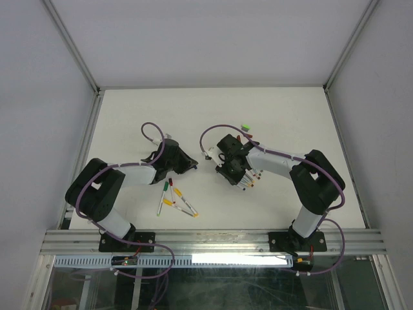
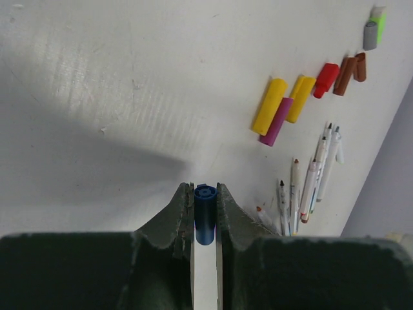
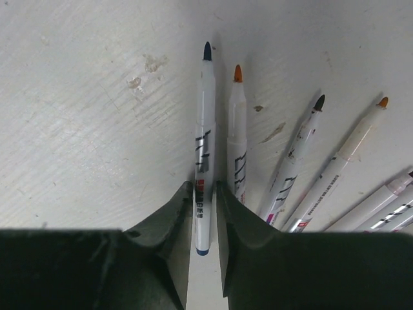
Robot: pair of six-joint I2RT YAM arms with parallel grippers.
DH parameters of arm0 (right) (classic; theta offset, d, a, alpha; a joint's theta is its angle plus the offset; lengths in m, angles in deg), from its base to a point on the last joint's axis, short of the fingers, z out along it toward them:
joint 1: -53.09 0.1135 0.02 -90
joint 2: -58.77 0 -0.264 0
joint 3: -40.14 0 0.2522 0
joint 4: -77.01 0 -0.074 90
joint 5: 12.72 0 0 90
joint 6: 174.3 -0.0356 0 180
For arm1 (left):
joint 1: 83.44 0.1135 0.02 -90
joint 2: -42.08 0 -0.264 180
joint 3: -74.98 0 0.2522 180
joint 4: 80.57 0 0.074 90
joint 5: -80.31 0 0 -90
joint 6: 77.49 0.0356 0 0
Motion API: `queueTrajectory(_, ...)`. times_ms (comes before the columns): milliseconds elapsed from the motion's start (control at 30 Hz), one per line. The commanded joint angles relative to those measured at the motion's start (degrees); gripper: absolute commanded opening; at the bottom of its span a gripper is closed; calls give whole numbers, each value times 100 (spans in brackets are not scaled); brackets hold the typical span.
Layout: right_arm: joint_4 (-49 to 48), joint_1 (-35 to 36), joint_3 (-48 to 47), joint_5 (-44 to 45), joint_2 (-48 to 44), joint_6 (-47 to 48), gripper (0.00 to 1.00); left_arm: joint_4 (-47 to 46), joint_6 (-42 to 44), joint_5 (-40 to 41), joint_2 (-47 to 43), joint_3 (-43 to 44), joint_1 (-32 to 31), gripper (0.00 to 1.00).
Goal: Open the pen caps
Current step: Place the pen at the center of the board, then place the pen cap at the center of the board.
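Left tool (image 2: 204, 187) is clamped on one blue cap (image 2: 205, 223), which stands between the jaws with its closed end pointing out past the fingertips. Right tool (image 3: 204, 186) is closed on one blue-tipped pen (image 3: 205, 116), uncapped, its barrel running straight out from the jaws.

Eight more caps lie on the tabletop (image 2: 97, 97), all beyond the left tool and to its right in the left wrist view. They form a loose slanting row: two yellow caps (image 2: 270, 105), one purple cap (image 2: 276, 121) touching them, one red cap (image 2: 326, 80), two dark red caps (image 2: 345, 75), then one grey cap (image 2: 370, 33) and one green cap (image 2: 379, 20) lying together at the far end. Roughly six uncapped pens (image 2: 316, 177) fan out just right of the left tool; they overlap, so the count is uncertain.

Five other pens (image 3: 237, 129) lie beside the held one in the right wrist view: two orange-tipped, one dark-tipped, two cut off by the edge.

From above, both arms reach forward with elbows out and forearms angled inward. The right tool (image 1: 244, 182) sits low, close to the right of the left tool (image 1: 190, 165).
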Motion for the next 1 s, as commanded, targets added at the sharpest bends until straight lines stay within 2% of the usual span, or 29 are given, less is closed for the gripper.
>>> queueTrajectory(0,-48,-4,-191,124,36,39,24,204,60,119,272,382,-87,3)
queueTrajectory(133,-47,-4,-197,121,53,35,29,266,127,64,540,605,-88,8)
queueTrajectory(567,44,-21,-278,-100,-49,19,31,392,261,-118,961,931,-88,27)
queueTrajectory(700,61,-22,-292,-178,-111,21,31,387,283,-110,901,918,-90,30)
queueTrajectory(967,112,-181,-336,-342,-272,43,33,413,364,-97,597,882,-88,30)
